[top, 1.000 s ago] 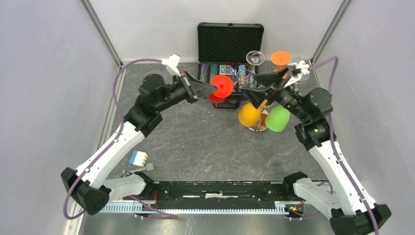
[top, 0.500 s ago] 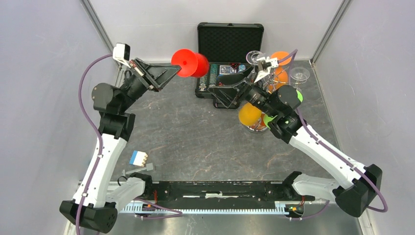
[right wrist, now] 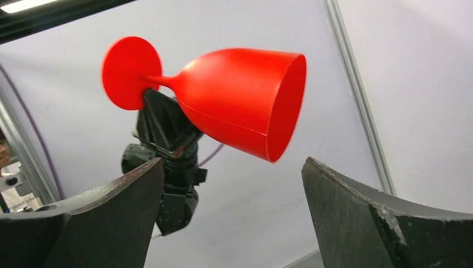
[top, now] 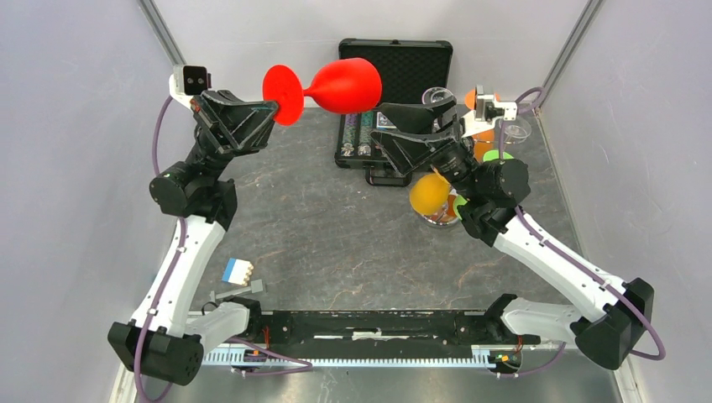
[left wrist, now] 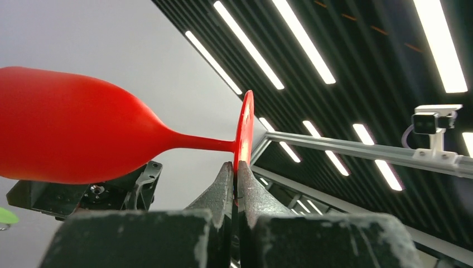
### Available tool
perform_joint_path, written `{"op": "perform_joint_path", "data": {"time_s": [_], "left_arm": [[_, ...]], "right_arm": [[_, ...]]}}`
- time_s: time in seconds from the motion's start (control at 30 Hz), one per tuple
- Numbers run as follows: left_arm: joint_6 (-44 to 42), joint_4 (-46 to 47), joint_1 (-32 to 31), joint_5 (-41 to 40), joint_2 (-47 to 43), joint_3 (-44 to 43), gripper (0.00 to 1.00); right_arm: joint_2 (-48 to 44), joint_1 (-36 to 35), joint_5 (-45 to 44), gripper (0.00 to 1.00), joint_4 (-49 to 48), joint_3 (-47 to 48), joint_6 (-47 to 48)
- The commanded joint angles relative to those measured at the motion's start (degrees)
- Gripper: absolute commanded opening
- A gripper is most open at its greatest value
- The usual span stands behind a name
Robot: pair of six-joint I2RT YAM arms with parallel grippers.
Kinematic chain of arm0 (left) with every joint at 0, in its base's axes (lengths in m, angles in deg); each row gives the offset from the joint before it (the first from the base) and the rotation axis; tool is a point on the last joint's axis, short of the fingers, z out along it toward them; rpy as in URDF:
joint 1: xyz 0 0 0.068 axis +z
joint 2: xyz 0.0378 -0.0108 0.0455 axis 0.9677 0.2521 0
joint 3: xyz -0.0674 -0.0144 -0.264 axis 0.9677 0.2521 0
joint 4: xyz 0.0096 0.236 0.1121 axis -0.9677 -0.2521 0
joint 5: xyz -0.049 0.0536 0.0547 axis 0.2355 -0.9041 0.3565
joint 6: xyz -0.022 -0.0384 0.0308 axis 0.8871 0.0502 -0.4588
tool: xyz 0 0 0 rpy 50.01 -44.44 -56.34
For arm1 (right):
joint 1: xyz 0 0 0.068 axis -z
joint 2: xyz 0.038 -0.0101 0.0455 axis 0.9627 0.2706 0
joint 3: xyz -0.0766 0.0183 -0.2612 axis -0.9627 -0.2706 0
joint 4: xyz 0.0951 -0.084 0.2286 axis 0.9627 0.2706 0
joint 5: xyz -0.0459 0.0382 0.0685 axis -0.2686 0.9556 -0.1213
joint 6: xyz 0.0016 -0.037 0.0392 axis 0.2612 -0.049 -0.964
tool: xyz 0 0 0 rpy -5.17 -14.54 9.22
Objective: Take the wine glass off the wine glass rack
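Note:
My left gripper [top: 270, 107] is raised high at the back left, shut on the edge of the round foot of a red wine glass [top: 344, 84]. The glass lies sideways in the air, its bowl pointing right. In the left wrist view my gripper [left wrist: 235, 164] pinches the foot and the bowl [left wrist: 67, 134] reaches left. My right gripper [top: 388, 130] is open and empty just right of the bowl, facing it; the right wrist view shows the glass [right wrist: 234, 106] above and beyond my gripper [right wrist: 231, 167]. The wine glass rack [top: 438, 218] is mostly hidden behind my right arm.
An orange glass [top: 430, 191], a green glass [top: 497, 155] and two clear glasses [top: 514, 130] hang around the rack. An open black case [top: 395, 67] with poker chips stands at the back. A small blue and white block [top: 238, 270] lies front left. Walls close in on three sides.
My left arm has lifted the red glass away from the rack, up and to the left, and turned it sideways. My right arm has swung left and up, with its open gripper facing the glass.

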Motion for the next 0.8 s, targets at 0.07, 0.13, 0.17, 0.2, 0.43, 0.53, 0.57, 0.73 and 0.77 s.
{"op": "perform_joint_path", "data": {"time_s": [0.07, 0.13, 0.17, 0.2, 0.43, 0.53, 0.57, 0.73, 0.77], "left_arm": [[15.1, 13.5, 0.2, -5.4, 0.4, 2.6, 0.02], [16.6, 14.8, 0.2, -6.4, 0.6, 3.3, 0.02], [17.1, 15.5, 0.2, -6.9, 0.7, 3.6, 0.02], [17.7, 16.0, 0.2, -7.2, 0.7, 3.8, 0.02], [19.1, 17.3, 0.2, -7.3, 0.7, 3.9, 0.02], [19.6, 17.5, 0.2, -7.2, 0.5, 3.9, 0.02], [19.7, 17.5, 0.2, -7.2, 0.4, 3.9, 0.02], [19.8, 17.1, 0.2, -7.1, -0.1, 4.2, 0.02], [19.8, 17.0, 0.2, -7.1, -0.3, 4.4, 0.02]], "right_arm": [[1.4, -0.2, 5.5, 0.96, -10.9, 3.6, 0.6], [2.3, -0.2, 8.7, 0.95, -14.7, 4.3, -0.8], [3.2, -0.2, 10.0, 0.94, -15.6, 5.2, -1.7], [3.8, -0.2, 11.3, 0.93, -16.3, 6.4, -2.5], [9.8, -0.2, 17.6, 0.78, -26.0, 10.9, -10.3], [11.4, -0.2, 19.4, 0.65, -29.1, 12.4, -11.0], [11.8, -0.2, 20.0, 0.63, -30.5, 12.8, -11.1], [13.6, -0.2, 23.6, 0.49, -32.8, 16.1, -10.2], [13.8, -0.2, 24.0, 0.43, -32.8, 16.7, -10.0]]}}
